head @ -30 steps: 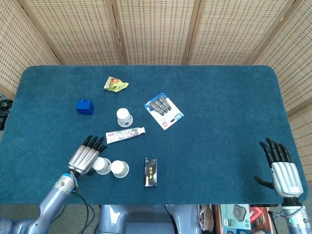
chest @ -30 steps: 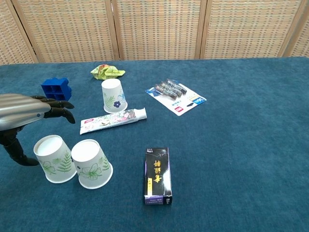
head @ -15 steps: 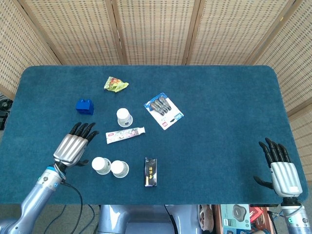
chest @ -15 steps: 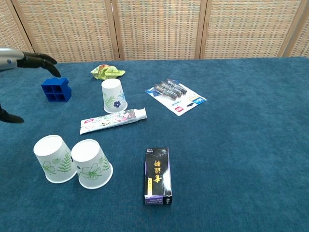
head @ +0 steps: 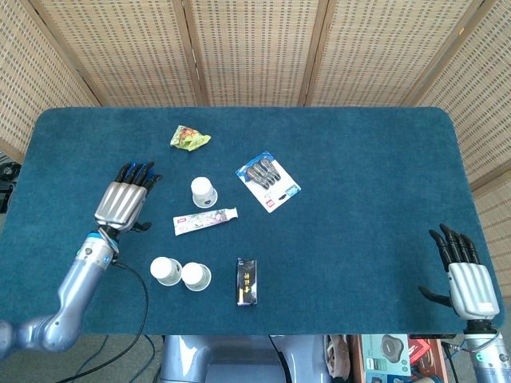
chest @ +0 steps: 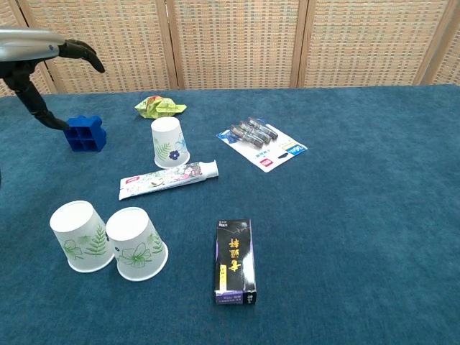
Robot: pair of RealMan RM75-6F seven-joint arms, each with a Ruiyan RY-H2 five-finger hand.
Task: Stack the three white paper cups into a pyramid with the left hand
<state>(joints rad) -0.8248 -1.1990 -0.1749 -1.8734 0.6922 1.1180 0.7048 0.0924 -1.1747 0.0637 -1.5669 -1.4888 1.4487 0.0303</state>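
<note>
Your left hand [head: 124, 201] hovers with fingers spread, holding nothing, over the blue block [chest: 85, 134], which the head view shows only in part. Two cups [chest: 80, 236] [chest: 136, 244] stand upside down, touching, at the near left of the worktop [head: 359, 199]. The third cup [chest: 169, 142] stands beyond the toothpaste [chest: 168, 178]. Your right hand [head: 465, 279], head view only, hangs spread and empty at the near right edge.

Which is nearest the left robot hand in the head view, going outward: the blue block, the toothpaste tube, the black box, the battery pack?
From the left robot hand:
1. Blue block, mostly hidden under the fingertips.
2. Toothpaste tube, just to its right.
3. Black box, toward the near table edge.
4. Battery pack, farthest, past the lone paper cup.
</note>
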